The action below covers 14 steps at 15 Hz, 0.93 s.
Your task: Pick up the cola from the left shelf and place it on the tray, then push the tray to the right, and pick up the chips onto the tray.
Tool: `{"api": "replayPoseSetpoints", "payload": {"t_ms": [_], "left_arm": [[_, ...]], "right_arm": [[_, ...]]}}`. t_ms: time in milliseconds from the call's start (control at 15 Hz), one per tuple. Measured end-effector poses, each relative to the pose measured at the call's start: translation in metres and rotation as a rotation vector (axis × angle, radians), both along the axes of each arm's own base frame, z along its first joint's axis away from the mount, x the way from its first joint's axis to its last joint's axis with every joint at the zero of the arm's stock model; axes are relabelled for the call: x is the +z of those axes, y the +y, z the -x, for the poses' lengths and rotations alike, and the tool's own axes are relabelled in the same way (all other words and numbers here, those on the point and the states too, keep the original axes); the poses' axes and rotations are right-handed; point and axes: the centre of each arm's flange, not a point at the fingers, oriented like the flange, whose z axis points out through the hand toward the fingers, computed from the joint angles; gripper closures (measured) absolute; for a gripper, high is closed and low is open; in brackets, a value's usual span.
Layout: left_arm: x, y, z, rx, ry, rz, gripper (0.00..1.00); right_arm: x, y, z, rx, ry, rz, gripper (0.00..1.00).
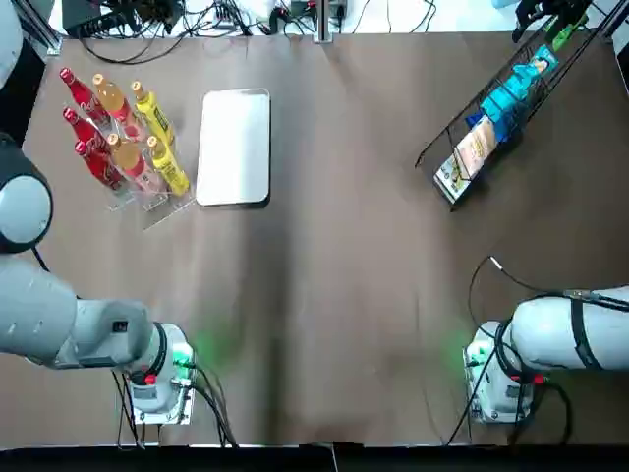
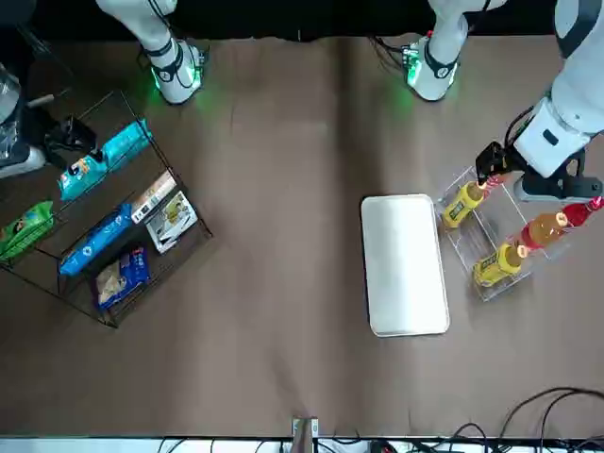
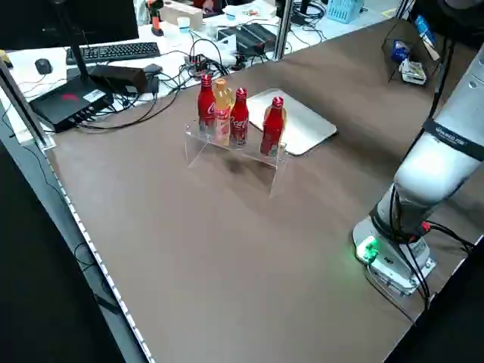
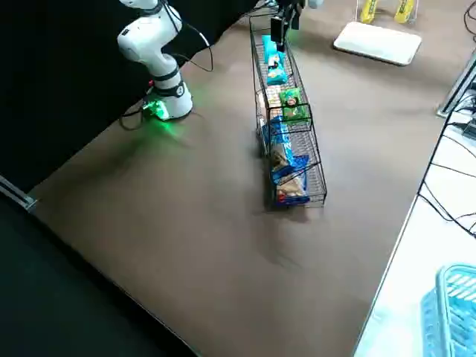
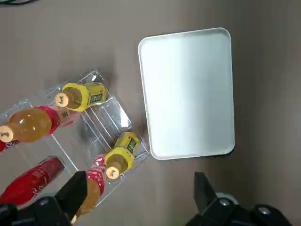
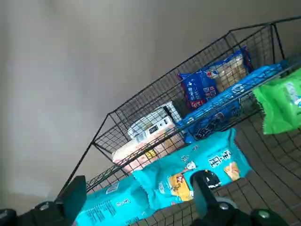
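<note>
Three red cola bottles [image 1: 81, 130] stand with orange and yellow bottles in a clear shelf [image 1: 147, 202] at the far left. The white tray [image 1: 234, 147] lies just right of it, bare. My left gripper [image 5: 138, 183] hangs open high over the shelf and tray, holding nothing; it shows beside the yellow bottles [image 2: 493, 165] from across the table. One cola [image 5: 35, 179] stands near its finger. Chip bags [image 6: 188, 174] fill a wire rack [image 1: 462, 128] at the far right. My right gripper [image 6: 136, 186] is open above the rack [image 2: 57, 132].
Both arm bases [image 1: 157, 379] sit at the near edge with green lights. Cables and a keyboard [image 3: 113, 51] lie beyond the far edge. A green bag [image 6: 282, 101] sits in the rack's upper tier. Brown tabletop [image 1: 334, 295] stretches between shelf and rack.
</note>
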Motion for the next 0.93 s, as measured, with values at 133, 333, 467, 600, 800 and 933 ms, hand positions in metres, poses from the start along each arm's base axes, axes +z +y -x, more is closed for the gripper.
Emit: {"api": "replayPoseSetpoints", "payload": {"t_ms": [133, 333, 467, 600, 800, 933], "left_arm": [[0.000, 0.003, 0.000, -0.004, 0.000, 0.000, 0.00], [-0.001, 0.010, -0.001, 0.008, 0.007, -0.001, 0.00], [-0.010, 0.024, 0.004, 0.034, 0.073, -0.012, 0.00], [-0.018, 0.057, 0.006, 0.088, 0.120, -0.016, 0.00], [-0.035, 0.148, 0.021, 0.084, 0.166, 0.001, 0.00], [-0.042, 0.188, 0.037, 0.057, 0.157, 0.008, 0.00]], "right_arm": [[0.000, -0.001, 0.000, -0.015, -0.003, 0.000, 0.00], [0.005, -0.003, -0.005, -0.032, -0.045, 0.010, 0.00], [0.007, -0.010, -0.006, -0.042, -0.058, 0.026, 0.00], [0.007, -0.008, -0.005, -0.025, -0.047, 0.059, 0.00], [0.002, 0.034, 0.002, 0.062, -0.001, 0.068, 0.00], [-0.001, 0.044, 0.007, 0.086, 0.040, 0.070, 0.00]]}}
